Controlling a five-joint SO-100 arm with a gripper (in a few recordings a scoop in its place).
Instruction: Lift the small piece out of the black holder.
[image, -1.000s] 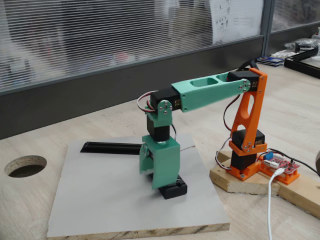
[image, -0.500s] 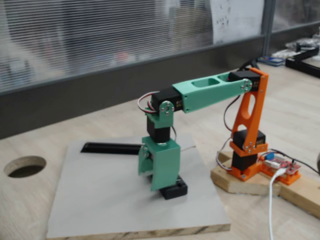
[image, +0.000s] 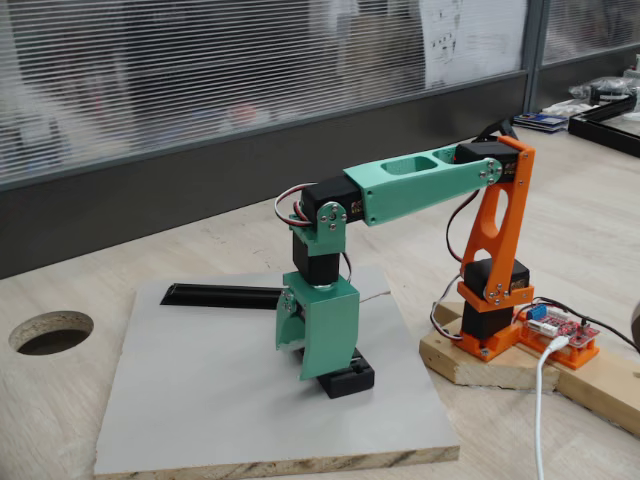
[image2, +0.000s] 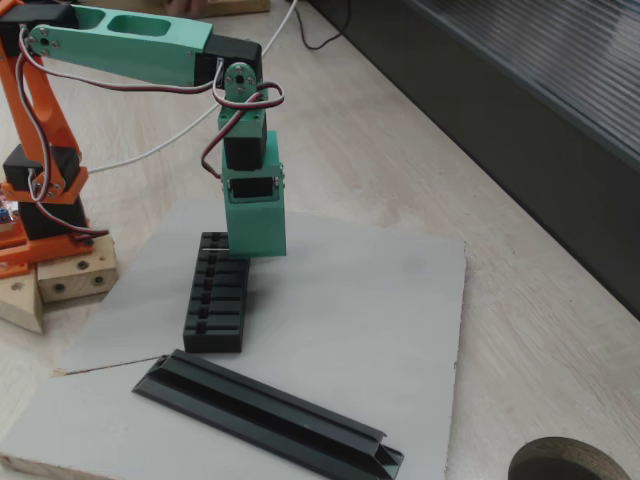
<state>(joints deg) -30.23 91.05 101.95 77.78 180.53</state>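
Change since a second ago is almost nothing – the green gripper (image: 322, 372) keeps its place low at centre, over the near end of the black holder (image2: 215, 303). We judge the grasp is not yet finished. Farther back, the long black bar (image: 225, 296) lies on the grey board (image2: 380, 330). Fingertips are hidden behind the green shell – we cannot tell if the jaws are closed, and we cannot make out the small piece.
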